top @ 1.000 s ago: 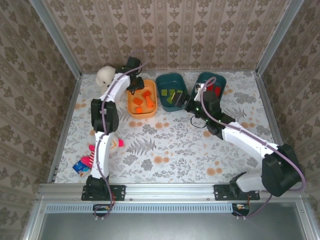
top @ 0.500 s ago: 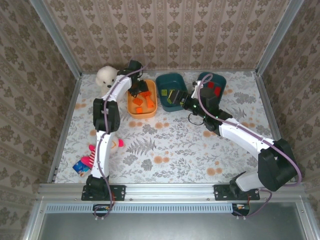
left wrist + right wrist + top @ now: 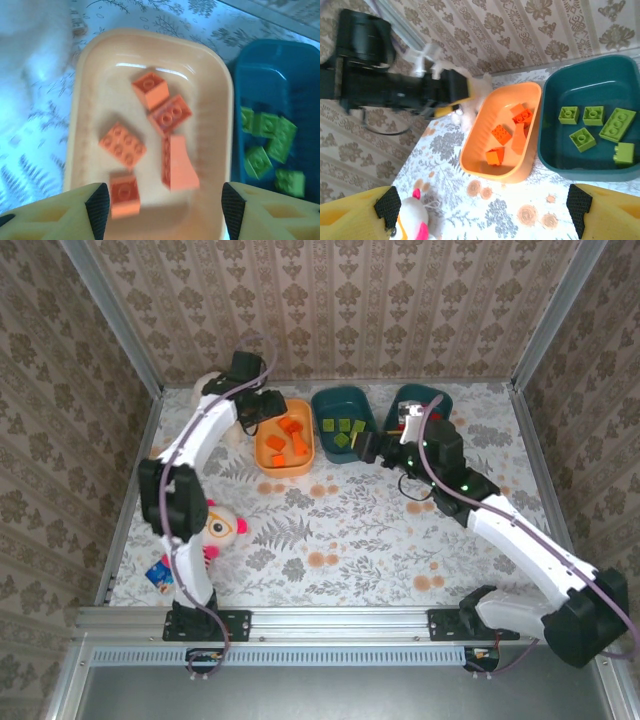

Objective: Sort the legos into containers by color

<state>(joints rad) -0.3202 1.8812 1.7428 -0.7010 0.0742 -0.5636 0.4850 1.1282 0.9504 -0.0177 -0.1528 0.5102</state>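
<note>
The three containers stand in a row along the far edge of the table (image 3: 340, 530), so each colour gets its own place. The orange tub (image 3: 283, 468) sits toward the far left corner and holds five orange legos (image 3: 167, 115) lying loose on its floor. The middle teal tub (image 3: 335, 393) just beside it holds five green legos (image 3: 592, 125).

The left gripper (image 3: 165, 205) hangs over the far end of the orange tub. Its jaws are apart with nothing between them, which reads as a drop-off pose above the matching colour. One orange brick near its left finger is blurred, so I cannot tell exactly how it lies.

The right gripper (image 3: 484, 207) hovers near the right side of the middle tub. Its jaws are spread wide and empty, and it looks ready for a pick rather than carrying anything.

The right-hand teal tub (image 3: 435, 398) is largely covered by the right arm (presumably the red bricks belong there), so its contents cannot be made out. The white plush dog (image 3: 205, 383) in the far left corner is half hidden behind the left arm. The pink-and-yellow plush toy (image 3: 222, 527) lies near the left edge, partly behind the same arm. I can make out no loose legos on the open table, so the sorting looks close to done.
</note>
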